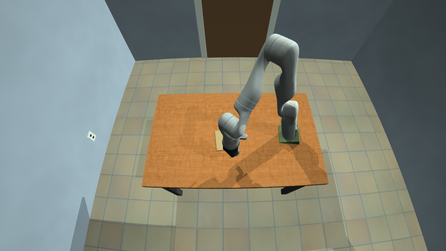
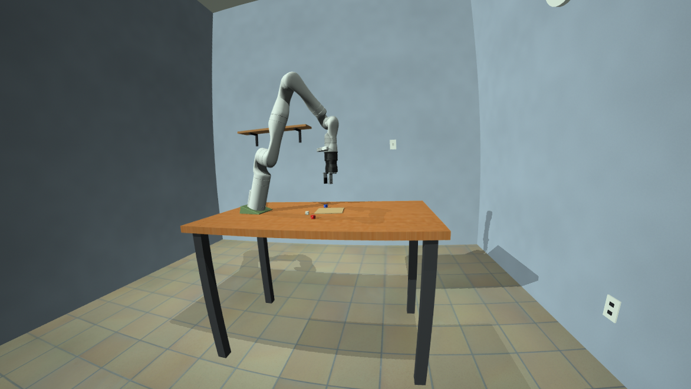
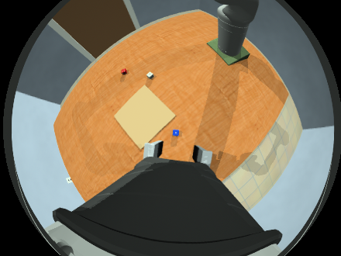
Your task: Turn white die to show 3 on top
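The white die [image 3: 150, 75] lies on the bare table, off the tan mat [image 3: 144, 115], and also shows in the exterior view [image 2: 306, 212]. Its top face is too small to read. The mat [image 2: 329, 210] lies flat with no die on it; in the top view the arm hides most of the mat [image 1: 218, 140]. My gripper [image 2: 328, 181] hangs open and empty, well above the table, near the mat's edge by the blue die [image 3: 176, 133]. Its fingertips show in the wrist view.
A red die [image 3: 124, 71] lies on the table close to the white die, also seen from the side [image 2: 312, 217]. The blue die [image 2: 325, 205] lies beside the mat. My base stands on a green plate [image 1: 288, 134] at the table's right.
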Controlling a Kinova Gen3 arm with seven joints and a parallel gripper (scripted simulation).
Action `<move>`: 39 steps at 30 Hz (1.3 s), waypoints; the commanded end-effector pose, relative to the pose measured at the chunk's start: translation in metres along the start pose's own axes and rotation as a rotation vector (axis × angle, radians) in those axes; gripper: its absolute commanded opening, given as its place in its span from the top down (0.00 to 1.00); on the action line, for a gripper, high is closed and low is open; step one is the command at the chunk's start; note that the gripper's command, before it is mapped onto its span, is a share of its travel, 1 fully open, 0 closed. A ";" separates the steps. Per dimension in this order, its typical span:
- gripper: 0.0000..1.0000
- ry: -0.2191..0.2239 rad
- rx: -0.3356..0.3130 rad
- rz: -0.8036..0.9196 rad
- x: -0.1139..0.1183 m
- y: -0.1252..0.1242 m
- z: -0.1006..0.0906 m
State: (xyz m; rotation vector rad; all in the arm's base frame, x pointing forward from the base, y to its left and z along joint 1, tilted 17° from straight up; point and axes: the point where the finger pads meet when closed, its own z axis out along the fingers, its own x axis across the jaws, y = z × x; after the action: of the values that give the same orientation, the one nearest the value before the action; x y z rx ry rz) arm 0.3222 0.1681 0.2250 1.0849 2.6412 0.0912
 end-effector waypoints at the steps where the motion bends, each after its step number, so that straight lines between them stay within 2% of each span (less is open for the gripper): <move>1: 0.00 0.008 -0.018 -0.002 0.002 0.004 -0.007; 19: 0.00 0.008 -0.018 0.003 0.000 0.003 -0.011; 21: 0.00 0.006 -0.018 0.032 -0.009 -0.004 -0.011; 23: 0.00 0.002 -0.018 0.093 -0.028 -0.021 -0.012; 25: 0.00 -0.001 -0.017 0.185 -0.052 -0.048 -0.011; 28: 0.00 -0.002 -0.015 0.351 -0.087 -0.101 -0.008; 30: 0.00 0.001 -0.014 0.456 -0.102 -0.137 -0.004; 31: 0.00 0.001 -0.014 0.458 -0.102 -0.137 -0.004; 34: 0.00 0.008 -0.015 0.575 -0.111 -0.178 0.002; 36: 0.00 0.008 -0.015 0.575 -0.111 -0.178 0.002; 39: 0.00 0.013 -0.015 0.625 -0.113 -0.195 0.005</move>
State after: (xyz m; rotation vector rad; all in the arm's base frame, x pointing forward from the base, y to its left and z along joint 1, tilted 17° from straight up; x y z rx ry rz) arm 0.2734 -0.0425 0.2154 1.8121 2.2361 0.1992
